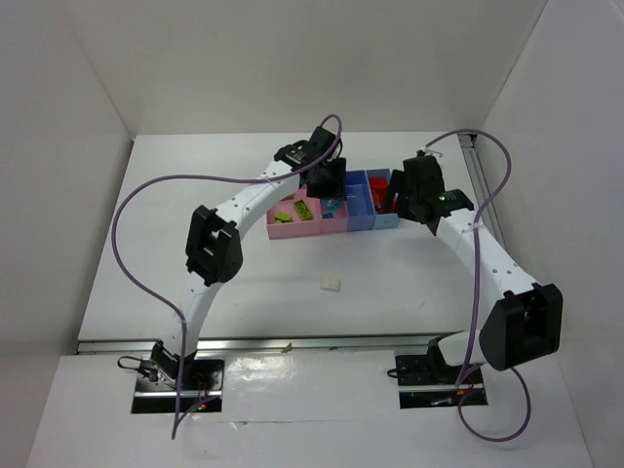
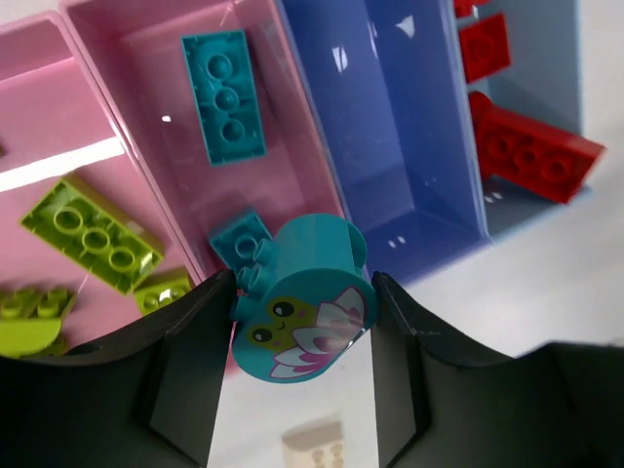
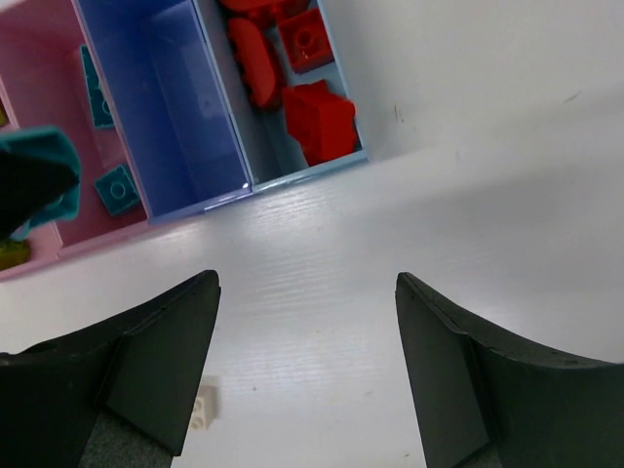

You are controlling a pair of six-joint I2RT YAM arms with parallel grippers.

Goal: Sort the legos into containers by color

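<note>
Left wrist view: over the white table (image 2: 546, 283), the narrow pink bin (image 2: 146, 97) sits just ahead of the left gripper (image 2: 302, 292), whose fingers clamp a teal brick (image 2: 307, 322) bearing a pink flower. The right gripper (image 3: 305, 292) hangs wide open and empty, the light blue bin (image 3: 265, 146) of red bricks (image 3: 317, 117) just ahead of it.
</note>
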